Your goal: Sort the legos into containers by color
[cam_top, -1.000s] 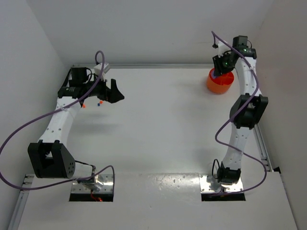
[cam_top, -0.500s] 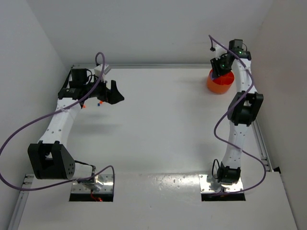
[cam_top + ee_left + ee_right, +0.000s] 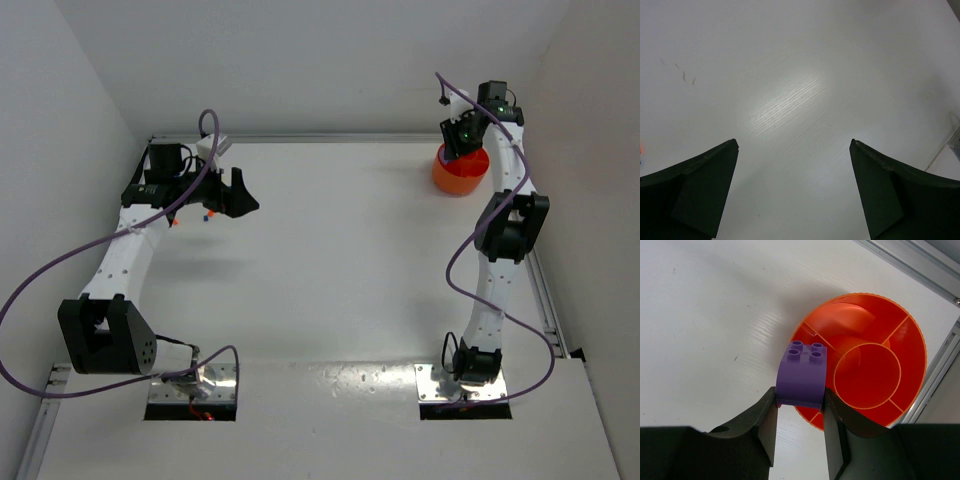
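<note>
A purple lego [image 3: 802, 375] with four studs is clamped between the fingers of my right gripper [image 3: 800, 396], hanging over the near-left rim of the orange container [image 3: 912, 357], a round bowl split by inner walls around a centre ring. From above, the right gripper [image 3: 461, 140] hovers over that bowl [image 3: 460, 175] at the far right. My left gripper [image 3: 244, 192] stands wide open over bare table at the far left, nothing between its fingers [image 3: 715, 185]. Three small legos, orange-red [image 3: 173, 221] and blue [image 3: 207, 220], lie beside the left arm.
A metal rail [image 3: 920, 262] runs along the table's far edge just behind the bowl, and the white side wall [image 3: 600, 150] stands close on the right. Purple cables [image 3: 40, 275] loop off both arms.
The right wrist has come down slightly over the bowl, still holding the purple lego. The left arm has not moved.
</note>
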Controlling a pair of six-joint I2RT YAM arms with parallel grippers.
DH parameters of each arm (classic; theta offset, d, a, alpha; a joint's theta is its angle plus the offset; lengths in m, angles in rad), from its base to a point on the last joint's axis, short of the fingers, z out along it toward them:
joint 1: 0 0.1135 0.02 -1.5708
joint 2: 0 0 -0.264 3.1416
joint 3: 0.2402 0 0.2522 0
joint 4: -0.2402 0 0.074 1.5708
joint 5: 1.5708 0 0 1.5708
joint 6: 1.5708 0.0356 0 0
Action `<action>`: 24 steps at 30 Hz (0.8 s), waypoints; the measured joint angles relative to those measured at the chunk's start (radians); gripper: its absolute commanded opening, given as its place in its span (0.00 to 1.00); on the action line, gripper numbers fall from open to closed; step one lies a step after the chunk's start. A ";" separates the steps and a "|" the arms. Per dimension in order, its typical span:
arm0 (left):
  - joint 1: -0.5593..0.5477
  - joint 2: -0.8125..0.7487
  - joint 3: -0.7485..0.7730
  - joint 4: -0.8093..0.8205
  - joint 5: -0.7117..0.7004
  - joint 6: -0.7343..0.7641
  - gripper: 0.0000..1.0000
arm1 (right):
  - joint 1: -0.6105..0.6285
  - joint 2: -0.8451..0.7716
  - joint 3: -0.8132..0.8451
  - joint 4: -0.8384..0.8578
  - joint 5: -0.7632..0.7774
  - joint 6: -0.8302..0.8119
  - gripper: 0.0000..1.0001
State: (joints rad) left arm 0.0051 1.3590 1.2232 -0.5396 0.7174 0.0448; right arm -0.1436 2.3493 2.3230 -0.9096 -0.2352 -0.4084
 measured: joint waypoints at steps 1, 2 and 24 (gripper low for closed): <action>0.000 0.000 0.000 0.002 0.000 0.000 1.00 | 0.000 0.000 0.000 0.002 0.000 0.000 0.03; 0.000 0.000 0.000 0.004 0.000 -0.001 1.00 | 0.000 0.000 0.000 0.003 0.001 -0.001 0.03; 0.000 -0.015 -0.013 0.011 -0.049 -0.003 1.00 | 0.000 0.000 -0.006 0.013 0.026 0.000 0.52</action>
State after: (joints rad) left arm 0.0051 1.3441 1.2106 -0.5289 0.6685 0.0422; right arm -0.1436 2.3493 2.3169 -0.8963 -0.2092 -0.4084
